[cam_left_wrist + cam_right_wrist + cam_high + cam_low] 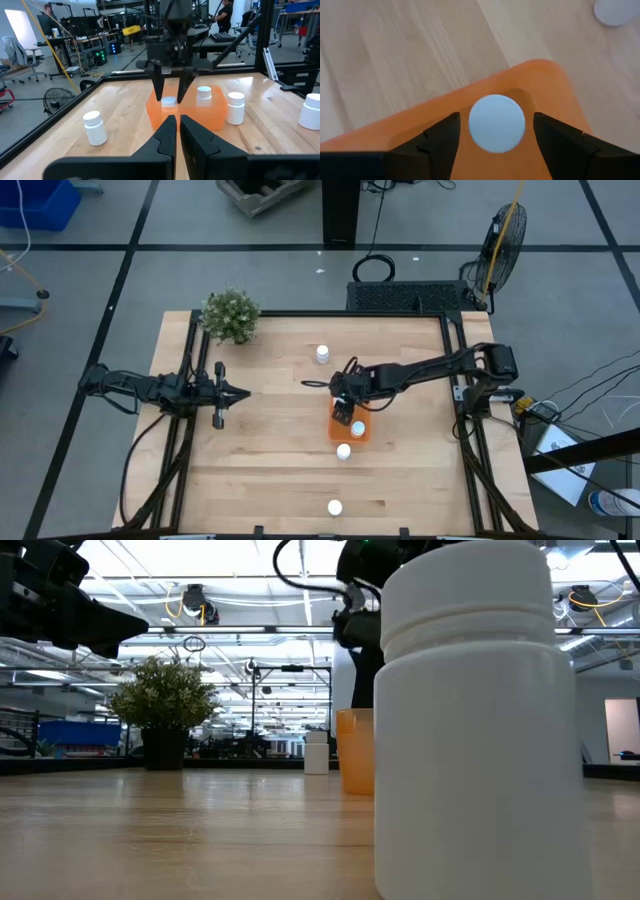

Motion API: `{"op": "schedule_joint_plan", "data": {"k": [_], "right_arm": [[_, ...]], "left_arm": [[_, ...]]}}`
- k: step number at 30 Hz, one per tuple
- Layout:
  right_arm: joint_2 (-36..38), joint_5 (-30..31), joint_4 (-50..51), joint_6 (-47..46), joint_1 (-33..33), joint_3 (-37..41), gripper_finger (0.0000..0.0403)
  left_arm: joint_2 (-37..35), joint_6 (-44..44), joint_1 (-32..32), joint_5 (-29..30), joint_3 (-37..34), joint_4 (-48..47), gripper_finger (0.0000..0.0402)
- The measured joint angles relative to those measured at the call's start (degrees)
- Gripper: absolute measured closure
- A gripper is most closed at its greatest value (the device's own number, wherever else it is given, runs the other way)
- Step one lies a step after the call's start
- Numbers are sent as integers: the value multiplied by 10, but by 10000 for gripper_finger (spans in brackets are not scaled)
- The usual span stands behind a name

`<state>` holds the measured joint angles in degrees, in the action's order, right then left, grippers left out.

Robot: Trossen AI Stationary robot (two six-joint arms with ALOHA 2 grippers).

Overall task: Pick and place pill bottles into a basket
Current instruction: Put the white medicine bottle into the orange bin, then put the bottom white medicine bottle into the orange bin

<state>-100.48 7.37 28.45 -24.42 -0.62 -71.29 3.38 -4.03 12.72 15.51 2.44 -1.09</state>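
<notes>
The orange basket point(352, 426) lies mid-table; it also shows in the left wrist view point(210, 116). My right gripper point(343, 409) hangs over it, open and pointing down. Its fingers point(440, 140) stand on either side of a white pill bottle point(497, 123) upright in the basket, with a gap on each side. A second bottle point(358, 428) stands in the basket. Other bottles stand on the table: one beyond the basket point(322, 354), one just before it point(343, 451), one near the front edge point(334, 507). My left gripper point(240, 392) is shut and empty at the left.
A green potted plant point(231, 316) stands at the far left corner. The bottle near the front edge fills the low view point(465, 720). Black frame rails point(455, 370) run along the table's sides. Bare wood lies between my left gripper and the basket.
</notes>
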Motion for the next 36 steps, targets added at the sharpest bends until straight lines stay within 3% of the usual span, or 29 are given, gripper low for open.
{"op": "schedule_joint_plan", "data": {"k": [6, 9, 12, 17, 23, 28, 36], "right_arm": [[56, -2, 4, 0, -2, 0, 155], [89, -1, 22, 5, -11, 0, 179], [119, 14, 27, 11, -31, 13, 238], [183, 60, -35, 16, -80, 108, 383], [288, 169, -267, 37, -162, 314, 398], [383, 181, -417, 76, -211, 455, 401], [609, 179, -470, 160, -243, 603, 402]], "left_arm": [[0, 0, 0, 0, 0, 0, 371], [0, 0, 0, 0, 0, 0, 371], [0, 0, 0, 0, 0, 0, 371], [0, 0, 0, 0, 0, -1, 371], [0, 0, 0, 0, 0, 0, 371], [0, 0, 0, 0, 0, 0, 371], [0, 0, 0, 0, 0, 0, 371]]}}
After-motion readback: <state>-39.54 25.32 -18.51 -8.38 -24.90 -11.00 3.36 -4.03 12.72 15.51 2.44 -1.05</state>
